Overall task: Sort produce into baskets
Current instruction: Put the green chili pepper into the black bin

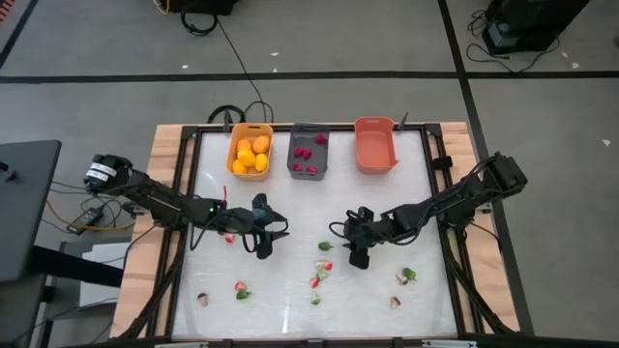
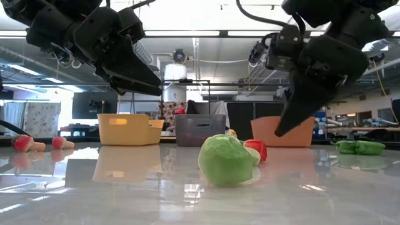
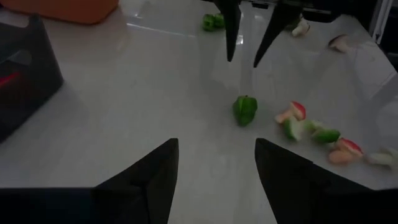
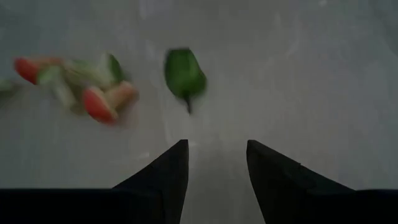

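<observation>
Both end effectors, left (image 1: 274, 235) and right (image 1: 357, 254), hover released, empty, over the desk (image 1: 290, 198); the wrist views reveal the green pepper (image 3: 245, 109) between them, baskets (image 1: 309, 152) beyond.

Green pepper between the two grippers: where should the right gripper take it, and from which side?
Grip the green pepper across its rounded body, coming from above. It lies alone on the table, clear of the radish cluster. The right gripper is open nearby and probably best placed; avoid the thin stem end.
</observation>
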Available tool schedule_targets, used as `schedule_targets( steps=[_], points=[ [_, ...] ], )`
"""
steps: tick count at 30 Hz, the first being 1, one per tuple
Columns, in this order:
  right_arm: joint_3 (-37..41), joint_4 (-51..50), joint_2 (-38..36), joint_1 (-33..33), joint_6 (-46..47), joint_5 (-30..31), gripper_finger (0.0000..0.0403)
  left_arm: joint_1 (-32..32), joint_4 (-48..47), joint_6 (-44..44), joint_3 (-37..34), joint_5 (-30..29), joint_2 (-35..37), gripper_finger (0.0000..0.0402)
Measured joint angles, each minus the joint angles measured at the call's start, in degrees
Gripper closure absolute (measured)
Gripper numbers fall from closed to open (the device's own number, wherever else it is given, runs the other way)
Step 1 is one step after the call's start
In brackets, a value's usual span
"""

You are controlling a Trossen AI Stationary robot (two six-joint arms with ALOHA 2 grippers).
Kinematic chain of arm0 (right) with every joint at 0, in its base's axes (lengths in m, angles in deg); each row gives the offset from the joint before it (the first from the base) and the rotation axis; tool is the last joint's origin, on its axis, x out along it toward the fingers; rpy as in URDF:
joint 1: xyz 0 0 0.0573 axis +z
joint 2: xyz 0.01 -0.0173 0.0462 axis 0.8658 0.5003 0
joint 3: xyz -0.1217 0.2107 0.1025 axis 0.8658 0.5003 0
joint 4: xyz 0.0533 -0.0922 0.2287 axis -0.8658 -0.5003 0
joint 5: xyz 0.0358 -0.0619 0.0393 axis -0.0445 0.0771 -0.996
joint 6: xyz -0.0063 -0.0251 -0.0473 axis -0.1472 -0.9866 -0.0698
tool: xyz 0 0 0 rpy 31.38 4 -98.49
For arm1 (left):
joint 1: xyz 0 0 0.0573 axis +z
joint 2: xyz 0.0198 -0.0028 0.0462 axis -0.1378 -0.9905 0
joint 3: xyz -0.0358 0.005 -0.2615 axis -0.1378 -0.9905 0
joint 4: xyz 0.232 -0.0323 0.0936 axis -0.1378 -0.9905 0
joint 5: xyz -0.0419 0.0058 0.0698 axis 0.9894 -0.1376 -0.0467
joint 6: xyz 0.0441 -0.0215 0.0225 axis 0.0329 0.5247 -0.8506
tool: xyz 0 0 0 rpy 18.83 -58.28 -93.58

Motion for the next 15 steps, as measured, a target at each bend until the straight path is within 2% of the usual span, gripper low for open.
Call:
schedule_targets(
  steps=[7,15],
  points=[
    [0.0,-10.4,-3.19,0.38,3.78,2.89,0.0229,0.0,-0.16,1.19,0.02,0.0,0.0,0.0184],
    [0.0,-24.69,-10.16,1.55,9.39,4.49,0.0229,0.0,-0.35,1.13,0.02,0.0,0.0,0.0184]
  ],
)
